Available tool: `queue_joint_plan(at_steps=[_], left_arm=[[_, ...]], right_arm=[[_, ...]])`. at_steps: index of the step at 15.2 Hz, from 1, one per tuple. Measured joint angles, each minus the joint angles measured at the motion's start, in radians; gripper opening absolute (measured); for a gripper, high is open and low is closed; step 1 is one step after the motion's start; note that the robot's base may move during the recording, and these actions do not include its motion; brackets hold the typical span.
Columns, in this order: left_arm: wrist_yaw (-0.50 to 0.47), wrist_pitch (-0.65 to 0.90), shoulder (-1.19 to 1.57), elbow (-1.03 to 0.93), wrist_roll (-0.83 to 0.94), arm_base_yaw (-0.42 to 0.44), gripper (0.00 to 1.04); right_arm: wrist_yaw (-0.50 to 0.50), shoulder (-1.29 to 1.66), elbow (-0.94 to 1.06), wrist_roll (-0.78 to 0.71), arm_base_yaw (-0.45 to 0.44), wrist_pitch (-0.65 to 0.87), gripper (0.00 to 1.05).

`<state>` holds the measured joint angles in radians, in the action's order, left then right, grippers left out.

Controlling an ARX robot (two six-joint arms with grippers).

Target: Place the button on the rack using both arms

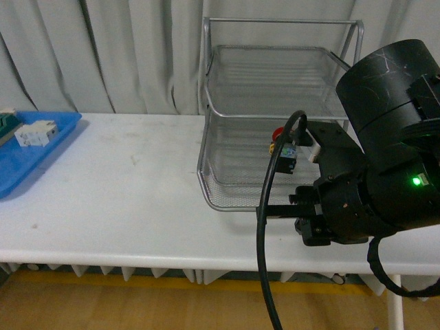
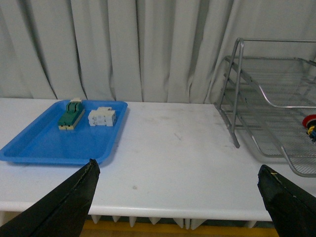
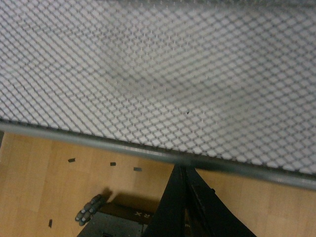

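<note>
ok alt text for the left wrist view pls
An open gripper hangs over a white table. A blue tray holds a green block and a white block; a wire rack holds a red button.

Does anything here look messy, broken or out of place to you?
Nothing looks broken or spilled. The red-capped button sits in the wire rack, partly hidden by a black cable and the right arm. Two small blocks lie neatly on the blue tray. Only faint smudges mark the white table.
</note>
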<state>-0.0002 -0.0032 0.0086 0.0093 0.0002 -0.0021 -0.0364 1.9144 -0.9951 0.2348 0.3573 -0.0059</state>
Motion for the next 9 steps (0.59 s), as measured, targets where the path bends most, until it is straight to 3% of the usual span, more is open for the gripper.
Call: queue_joint_plan(at_steps=[9], left_arm=[[0.000,0.000,0.000,0.000,0.000,0.000,0.98]], right_arm=[[0.002,0.155,-0.251,-0.018,-0.103,-0.052,0.02]])
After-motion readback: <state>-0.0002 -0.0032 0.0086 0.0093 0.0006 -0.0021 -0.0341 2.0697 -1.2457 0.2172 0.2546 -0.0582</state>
